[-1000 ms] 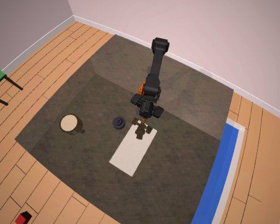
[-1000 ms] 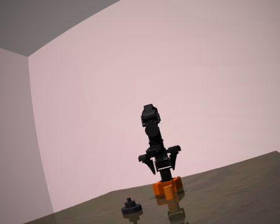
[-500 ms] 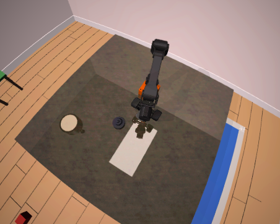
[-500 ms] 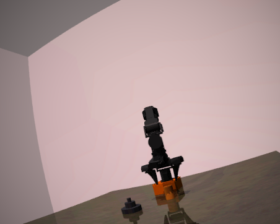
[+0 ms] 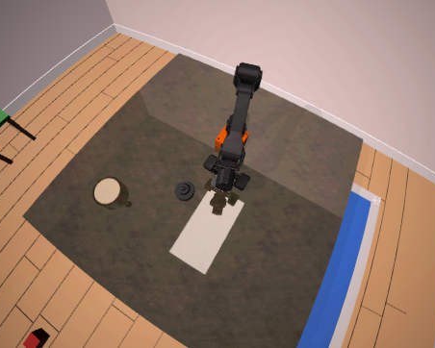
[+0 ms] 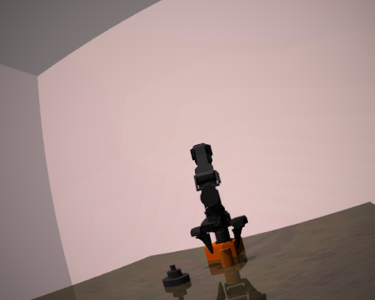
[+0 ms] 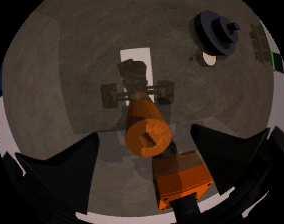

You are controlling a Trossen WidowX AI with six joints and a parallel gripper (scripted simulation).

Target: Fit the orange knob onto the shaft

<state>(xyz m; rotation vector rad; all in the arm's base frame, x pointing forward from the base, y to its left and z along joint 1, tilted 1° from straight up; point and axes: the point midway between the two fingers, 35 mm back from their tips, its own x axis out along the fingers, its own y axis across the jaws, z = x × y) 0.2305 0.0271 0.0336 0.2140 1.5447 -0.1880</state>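
Note:
The orange knob (image 6: 226, 258) (image 7: 148, 137) stands upright; a dark opening shows in its end face in the wrist view. In the top view the arm hides it. My gripper (image 5: 225, 178) (image 6: 225, 249) (image 7: 146, 133) is wide open and points down above the knob, with one finger on each side and nothing held. The dark round pedestal (image 5: 179, 195) (image 6: 177, 283) (image 7: 205, 34) stands apart from the knob, to its left in the top and exterior views and at upper right in the wrist view. Its short shaft (image 6: 172, 267) (image 7: 234, 26) is bare. The shaft's flat side cannot be made out.
A white rectangle (image 5: 202, 240) (image 7: 146, 53) lies in front of the arm. A cream-topped round object (image 5: 107, 190) (image 7: 209, 59) stands beyond the pedestal. The arm's orange base (image 5: 220, 140) (image 7: 182, 181) is behind the gripper. A blue object (image 5: 339, 269) lies at the right edge.

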